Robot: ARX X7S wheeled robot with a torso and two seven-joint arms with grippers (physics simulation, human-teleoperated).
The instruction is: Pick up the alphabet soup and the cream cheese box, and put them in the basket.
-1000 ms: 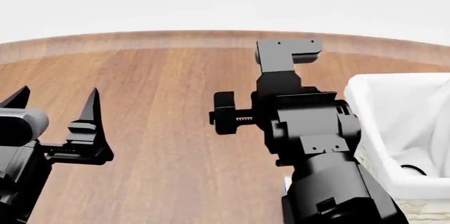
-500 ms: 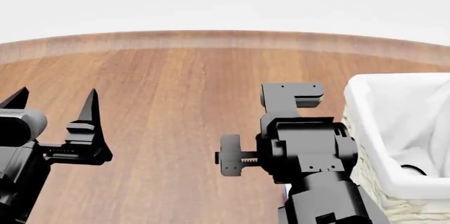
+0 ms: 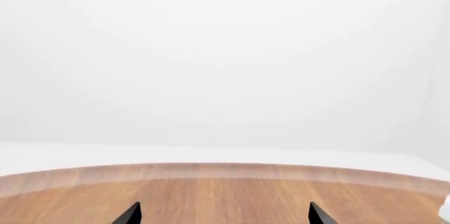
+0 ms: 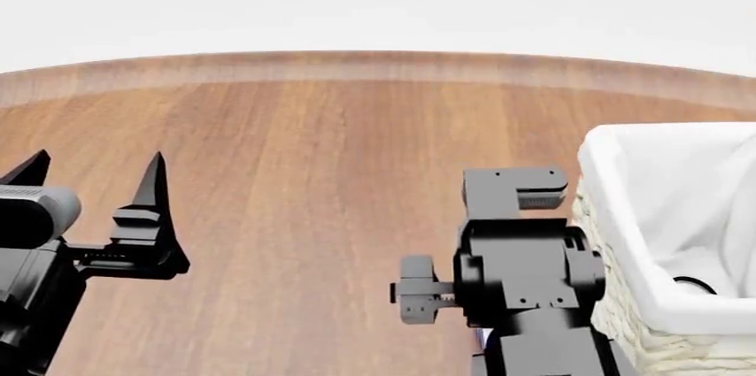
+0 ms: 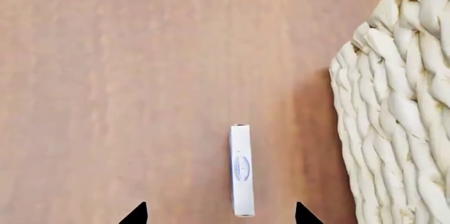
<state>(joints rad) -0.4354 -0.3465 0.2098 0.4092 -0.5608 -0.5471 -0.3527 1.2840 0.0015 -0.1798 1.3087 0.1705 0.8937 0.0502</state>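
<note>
The left gripper (image 3: 223,214) shows two dark tips spread apart over the wooden bench (image 3: 225,195); perhaps the basket (image 3: 446,211) at one edge.

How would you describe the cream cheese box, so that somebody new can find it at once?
Find the big woven basket on the wooden table. On the bare wood just beside its wicker wall, not touching it, lies the cream cheese box, between the right pincer tips. It is a thin, narrow white box, smooth against the braided wicker.

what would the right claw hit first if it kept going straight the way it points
Probably the cream cheese box. The right wrist view looks down at the table, and the box lies between the open right claw's fingertips, beside the basket. How far above it the claw hangs is unclear.
</note>
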